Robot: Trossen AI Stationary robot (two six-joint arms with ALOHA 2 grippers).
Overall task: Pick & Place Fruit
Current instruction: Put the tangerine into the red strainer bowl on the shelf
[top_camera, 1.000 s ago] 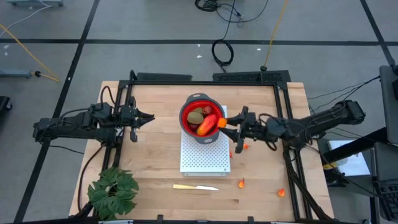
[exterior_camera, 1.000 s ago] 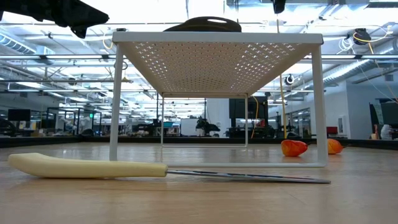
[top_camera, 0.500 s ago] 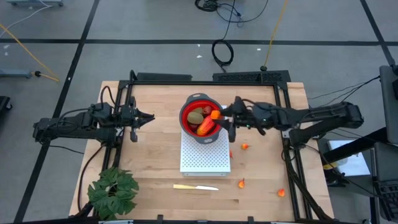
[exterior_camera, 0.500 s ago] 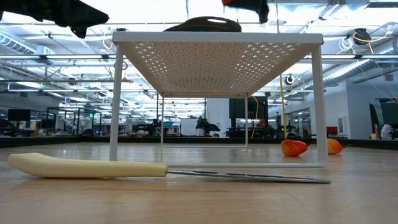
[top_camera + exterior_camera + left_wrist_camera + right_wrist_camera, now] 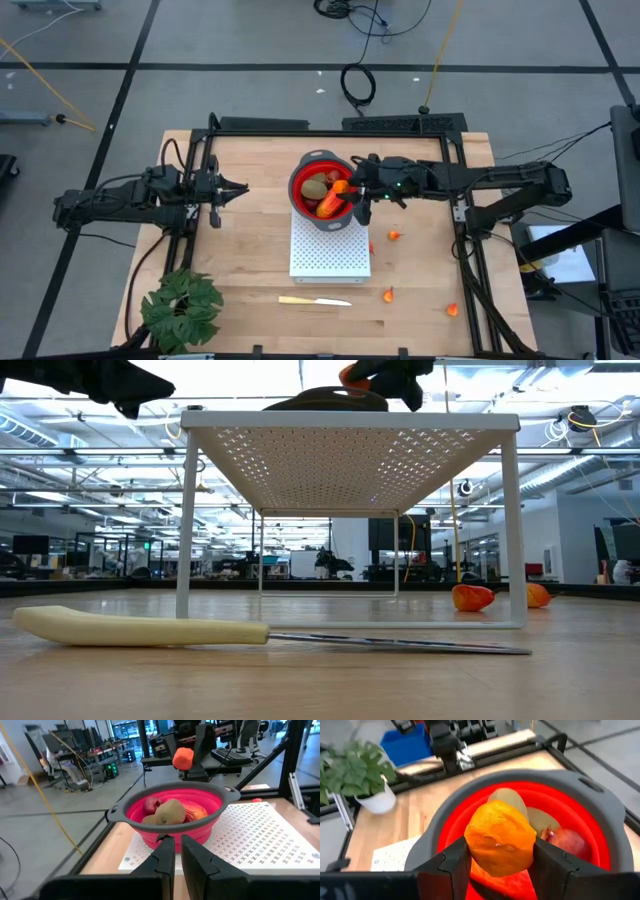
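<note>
A red bowl (image 5: 303,180) with a grey rim stands on the white perforated rack (image 5: 330,255). In it lie an olive-brown oval (image 5: 314,187), a dark red ball (image 5: 331,177) and a red-orange oblong (image 5: 328,207). My right gripper (image 5: 347,190) hangs over the bowl's right part, shut on a small orange fruit piece (image 5: 500,845). That piece also shows above the bowl (image 5: 172,812) in the left wrist view, as the orange piece (image 5: 183,758). My left gripper (image 5: 243,187) waits shut, left of the bowl. My right gripper pinches the orange piece by its two opposite sides (image 5: 476,851) between its two fingers (image 5: 455,865). The fingers come from the table's right, slanting a little downward. The piece is lifted clear and hangs above the inside of the bowl, near its right rim.
Small orange bits lie on the table right of the rack (image 5: 395,236) and nearer the front (image 5: 388,294), (image 5: 452,310). A pale yellow knife (image 5: 314,300) lies in front of the rack. A green plant (image 5: 180,305) stands at the near left corner.
My right gripper has carried the orange piece toward the table's left, from over the bowl's right rim to above the bowl's right part, and has tipped more downward. The piece stays pinched between the fingers.
</note>
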